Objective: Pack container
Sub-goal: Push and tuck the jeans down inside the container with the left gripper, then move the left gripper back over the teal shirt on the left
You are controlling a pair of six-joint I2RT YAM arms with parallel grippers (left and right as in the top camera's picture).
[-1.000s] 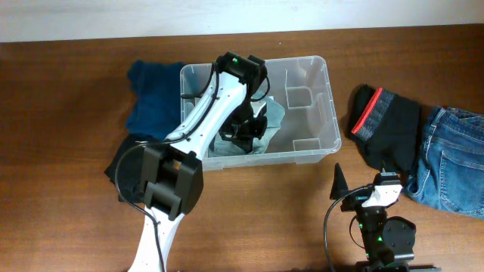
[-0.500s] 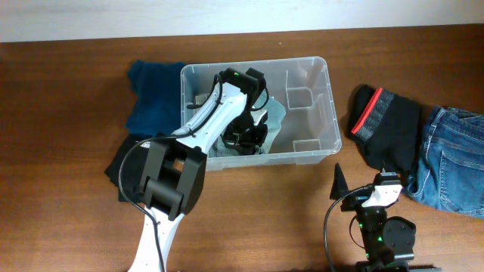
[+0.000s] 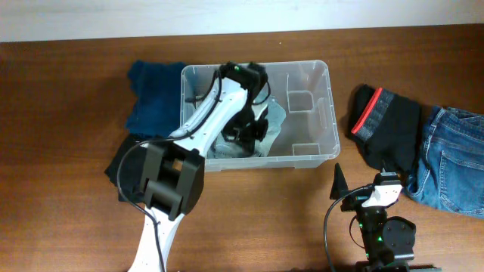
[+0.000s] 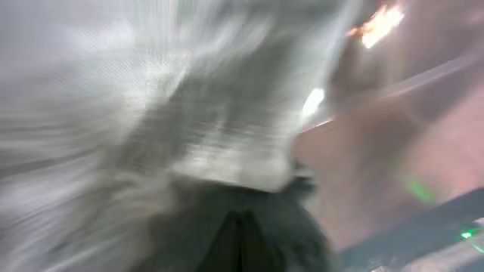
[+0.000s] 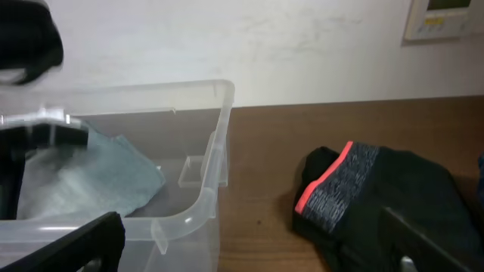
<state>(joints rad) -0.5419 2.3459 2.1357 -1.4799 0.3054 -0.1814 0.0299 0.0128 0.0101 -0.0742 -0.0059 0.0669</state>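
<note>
The clear plastic container (image 3: 321, 113) stands at the middle back of the table and also shows in the right wrist view (image 5: 215, 162). A grey-green garment (image 3: 275, 119) lies inside it (image 5: 98, 181). My left gripper (image 3: 246, 133) reaches down into the container onto this garment. In the blurred left wrist view its dark fingers (image 4: 242, 242) are pressed together against grey fabric (image 4: 189, 113). My right gripper (image 3: 363, 183) rests open and empty near the front edge (image 5: 253, 249), right of the container.
A dark blue garment (image 3: 155, 94) lies left of the container, with a black one (image 3: 121, 162) in front of it. Black shorts with a red-edged waistband (image 3: 389, 128) (image 5: 378, 196) and blue jeans (image 3: 454, 159) lie at the right.
My left gripper moved down a little in the container. The right arm has not moved.
</note>
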